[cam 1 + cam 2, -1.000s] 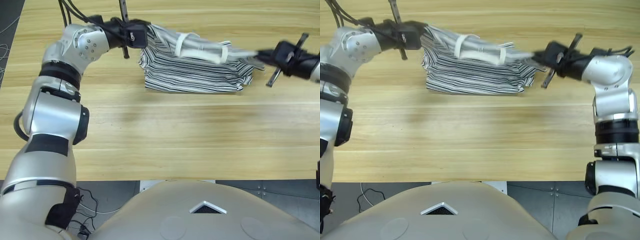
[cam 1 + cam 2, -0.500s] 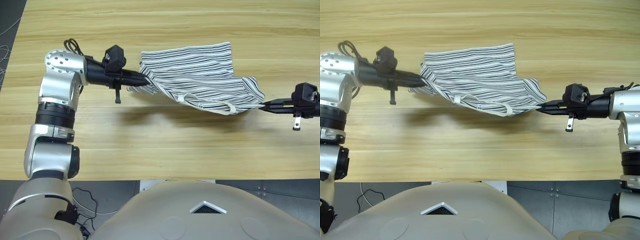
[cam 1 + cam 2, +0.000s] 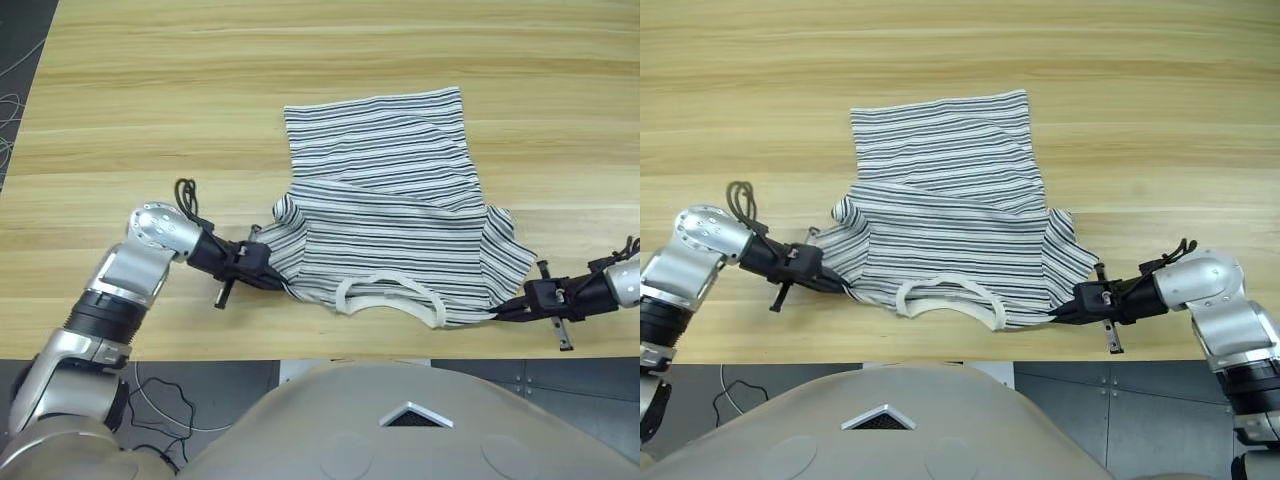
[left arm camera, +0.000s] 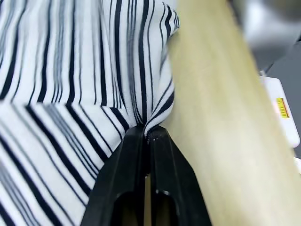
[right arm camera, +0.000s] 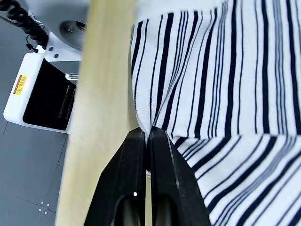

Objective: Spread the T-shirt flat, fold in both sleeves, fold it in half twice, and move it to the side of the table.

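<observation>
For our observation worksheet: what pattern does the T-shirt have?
The T-shirt has black and grey stripes on white; clearest in the wrist views.

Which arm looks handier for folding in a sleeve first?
Left, probably, though it's close: the left gripper is shut on the shirt right beside the left sleeve; the right gripper pinches farther from the right sleeve.

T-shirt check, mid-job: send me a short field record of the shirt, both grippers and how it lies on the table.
T-shirt: striped, on the table, collar at the near edge, hem toward the far side
Flatness: not flat; a fold crosses the middle
Left gripper: shut on the T-shirt's near-left corner
Right gripper: shut on the T-shirt's near-right corner
Sleeves: not yet folded in
</observation>
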Available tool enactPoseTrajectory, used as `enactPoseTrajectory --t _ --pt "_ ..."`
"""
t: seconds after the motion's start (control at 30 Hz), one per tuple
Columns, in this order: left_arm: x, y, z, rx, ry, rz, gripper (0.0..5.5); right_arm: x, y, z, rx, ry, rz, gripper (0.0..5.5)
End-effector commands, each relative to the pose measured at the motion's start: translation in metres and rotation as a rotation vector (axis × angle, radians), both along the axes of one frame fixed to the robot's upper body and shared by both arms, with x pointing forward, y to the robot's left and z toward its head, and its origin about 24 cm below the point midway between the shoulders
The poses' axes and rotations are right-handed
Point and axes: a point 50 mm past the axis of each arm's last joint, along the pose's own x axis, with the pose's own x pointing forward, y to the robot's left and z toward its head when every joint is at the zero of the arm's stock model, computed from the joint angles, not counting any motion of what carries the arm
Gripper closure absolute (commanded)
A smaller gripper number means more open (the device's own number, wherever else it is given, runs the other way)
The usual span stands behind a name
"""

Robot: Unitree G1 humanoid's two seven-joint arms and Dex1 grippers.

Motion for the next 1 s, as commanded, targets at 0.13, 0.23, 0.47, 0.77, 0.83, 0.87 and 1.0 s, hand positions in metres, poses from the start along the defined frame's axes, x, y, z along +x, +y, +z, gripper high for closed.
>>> enactPoseTrajectory --t 0.13,0.23,0.47,0.77,0.83,0.87,1.0 --pt "-0.023 -0.008 0.006 -0.026 0.082 -0.063 5.4 -0.001 0.0 0.003 -0.013 0.013 0.006 5.38" --pt "-0.027 -0.011 0.007 -0.036 0.094 -0.078 5.16 -0.001 0.002 0.002 -0.004 0.022 0.01 5.19" --pt "-0.022 -0.008 0.007 -0.033 0.085 -0.069 4.13 0.0 0.0 -0.001 0.001 0.048 0.0 4.01" --pt "0.021 -0.042 0.066 -0.363 -0.03 0.057 3.75 0.049 0.016 0.044 0.312 -0.056 -0.177 3.59" --pt "0.032 -0.049 0.088 -0.475 -0.005 0.118 3.75 0.066 0.021 0.06 0.414 -0.078 -0.229 3.59" --pt "0.04 -0.052 0.096 -0.503 0.008 0.165 3.75 0.075 0.024 0.068 0.472 -0.09 -0.266 3.59" --pt "0.082 -0.053 0.099 -0.505 -0.097 0.426 3.75 0.105 0.035 0.068 0.453 -0.281 -0.427 3.59"
